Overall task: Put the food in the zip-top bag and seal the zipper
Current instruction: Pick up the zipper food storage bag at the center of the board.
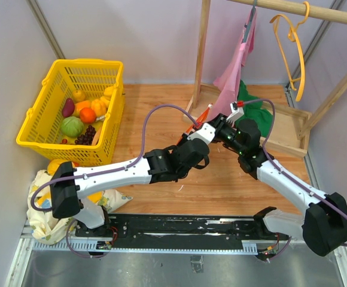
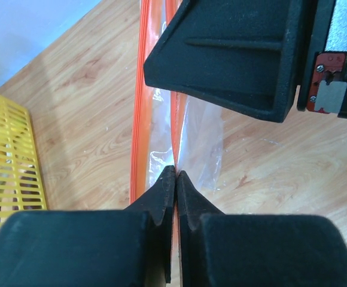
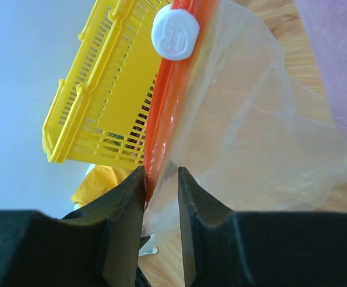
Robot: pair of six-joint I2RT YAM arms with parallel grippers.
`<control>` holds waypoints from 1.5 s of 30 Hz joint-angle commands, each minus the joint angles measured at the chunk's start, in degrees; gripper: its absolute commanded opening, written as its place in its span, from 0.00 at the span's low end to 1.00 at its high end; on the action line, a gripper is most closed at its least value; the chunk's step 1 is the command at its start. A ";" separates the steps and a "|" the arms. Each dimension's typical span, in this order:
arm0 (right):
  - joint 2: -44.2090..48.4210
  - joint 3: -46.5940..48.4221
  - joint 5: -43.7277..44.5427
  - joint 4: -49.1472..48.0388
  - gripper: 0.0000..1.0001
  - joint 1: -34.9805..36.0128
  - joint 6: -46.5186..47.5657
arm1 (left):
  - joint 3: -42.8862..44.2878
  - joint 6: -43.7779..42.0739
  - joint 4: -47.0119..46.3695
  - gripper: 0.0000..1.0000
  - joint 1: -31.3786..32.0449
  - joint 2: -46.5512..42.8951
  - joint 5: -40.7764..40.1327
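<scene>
The zip-top bag [image 3: 251, 107] is held up over the table between both grippers. Its orange-red zipper [image 3: 167, 101] carries a white slider [image 3: 174, 33]. In the top view only the strip [image 1: 201, 115] shows. My left gripper [image 2: 176, 170] is shut on the zipper's inner strip [image 2: 174, 113]; it sits mid-table [image 1: 198, 133]. My right gripper [image 3: 161, 170] stands a narrow gap apart around the bag's edge, just right of the left one [image 1: 221, 127]. The food lies in the yellow basket [image 1: 54, 144]: a green cabbage [image 1: 72, 127], an orange [image 1: 88, 115], a purple eggplant [image 1: 68, 107] and several yellow pieces.
A wooden rack [image 1: 203, 54] at the back right holds a pink cloth [image 1: 236, 72], a green cloth [image 1: 254, 107] and an orange hanger [image 1: 296, 54]. Yellow-white packets [image 1: 51, 179] lie by the left arm's base. Walls close in on both sides.
</scene>
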State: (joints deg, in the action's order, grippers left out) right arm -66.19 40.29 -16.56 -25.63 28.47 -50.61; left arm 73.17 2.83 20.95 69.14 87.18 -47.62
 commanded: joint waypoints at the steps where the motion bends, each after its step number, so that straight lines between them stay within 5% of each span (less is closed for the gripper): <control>1: 1.22 -0.55 -1.08 -2.46 0.23 0.78 1.40 | -0.43 2.60 -1.55 0.05 0.48 -2.36 1.45; 7: 1.56 -0.23 -1.85 -2.38 0.05 0.80 2.93 | -0.99 5.15 -1.49 0.24 0.51 -4.70 5.71; 15: 2.39 -0.03 -2.24 -1.69 0.02 0.78 5.69 | -2.57 7.86 -1.77 0.51 0.32 -10.13 9.81; 22: 2.52 0.14 -3.87 -2.12 0.02 0.80 6.90 | -3.88 13.90 -1.12 0.51 -8.38 -13.34 24.21; 30: 2.31 0.24 -5.20 -2.41 0.02 0.79 7.72 | -4.11 16.41 -0.46 0.50 -13.15 -11.64 30.30; 45: 0.61 0.89 -8.01 -3.96 0.03 0.79 8.07 | -6.11 18.66 -1.94 0.29 -19.31 -9.79 40.67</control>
State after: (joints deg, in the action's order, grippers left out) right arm -65.06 40.27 -22.96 -27.09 28.51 -43.62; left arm 68.03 20.67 20.67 51.27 77.45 -11.40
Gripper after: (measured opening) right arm 0.030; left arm 0.314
